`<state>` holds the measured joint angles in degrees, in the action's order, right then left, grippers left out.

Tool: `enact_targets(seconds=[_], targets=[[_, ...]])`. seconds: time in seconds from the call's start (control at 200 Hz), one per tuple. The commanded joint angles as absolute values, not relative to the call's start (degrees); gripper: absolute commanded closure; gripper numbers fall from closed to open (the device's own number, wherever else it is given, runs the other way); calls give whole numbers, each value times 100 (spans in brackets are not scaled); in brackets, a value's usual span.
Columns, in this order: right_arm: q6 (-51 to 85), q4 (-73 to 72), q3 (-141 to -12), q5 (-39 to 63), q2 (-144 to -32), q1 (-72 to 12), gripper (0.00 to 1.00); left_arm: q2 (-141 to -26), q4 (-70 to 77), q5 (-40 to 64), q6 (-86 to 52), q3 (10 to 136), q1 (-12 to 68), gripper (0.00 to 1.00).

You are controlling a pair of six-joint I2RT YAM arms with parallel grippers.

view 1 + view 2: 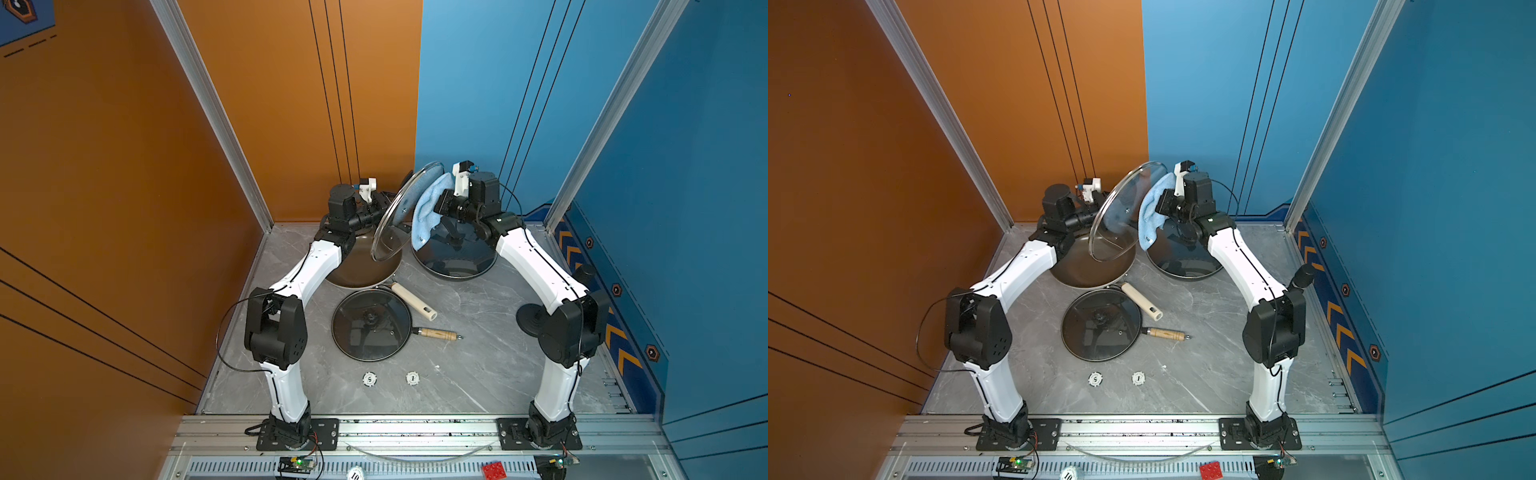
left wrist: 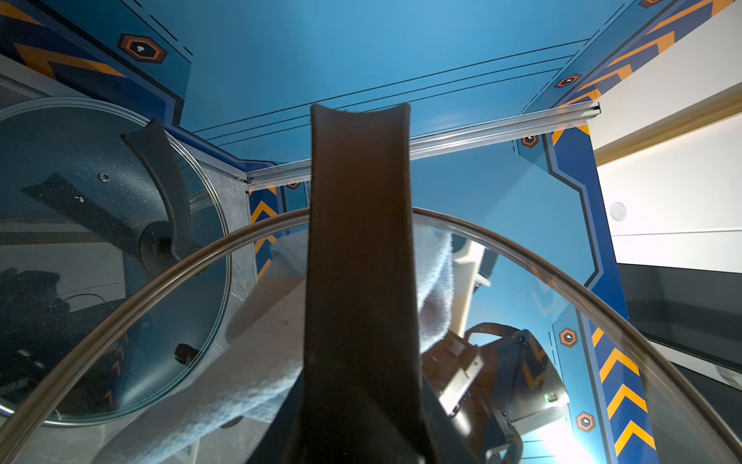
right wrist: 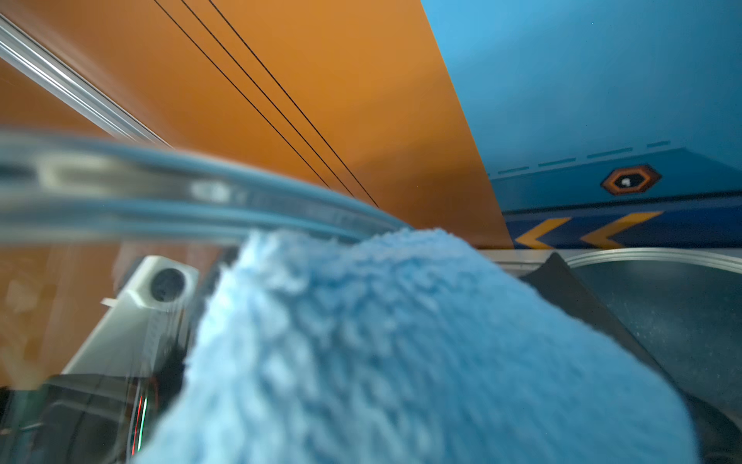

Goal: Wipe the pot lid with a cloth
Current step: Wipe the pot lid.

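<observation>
Mid-wipe: my left gripper (image 1: 381,209) pinches the lid (image 1: 390,226) by its handle, tilted over the pan (image 1: 361,268). My right gripper (image 1: 440,205) pinches the cloth (image 1: 427,210) against the glass. Next I'd sweep across, pressing lightly.

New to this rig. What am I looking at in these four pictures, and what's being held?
Two robot arms stand on a rail at the front, each ending in a two-finger gripper. Two pictures look down on the whole scene; the others come from cameras on each wrist. The left gripper holds a glass lid tilted in the air by its black handle, which fills the left wrist view. The right gripper is shut on a light-blue cloth pressed against the lid. On the grey table lie a brown pan, a lidded pan with a wooden handle, another covered pan and two white discs.
</observation>
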<state>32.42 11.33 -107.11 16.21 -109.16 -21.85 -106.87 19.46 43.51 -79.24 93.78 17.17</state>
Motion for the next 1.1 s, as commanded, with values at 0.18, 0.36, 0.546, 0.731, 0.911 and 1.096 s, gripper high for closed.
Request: enact_targets(seconds=[0.18,0.36,0.546,0.731,0.911,1.096], targets=[[3443,919,-10349,1928,-10973,-2816,100,-10219,2839,4550,-7981,9893,1714,98],[3137,1019,-10327,1986,-10710,-3482,100,-10331,2840,4260,-8083,9997,1602,99],[2829,1042,-10678,2200,-10472,-3940,100,-10466,2839,4053,-8193,10076,1517,99],[2760,906,-11348,2454,-10266,-3953,100,-10578,2839,4089,-8231,10099,1519,99],[2770,628,-11933,2343,-10187,-3734,100,-10510,2834,4181,-8133,10012,1571,99],[2619,708,-12362,2095,-10434,-3374,100,-10389,2842,4362,-7977,10067,1613,99]])
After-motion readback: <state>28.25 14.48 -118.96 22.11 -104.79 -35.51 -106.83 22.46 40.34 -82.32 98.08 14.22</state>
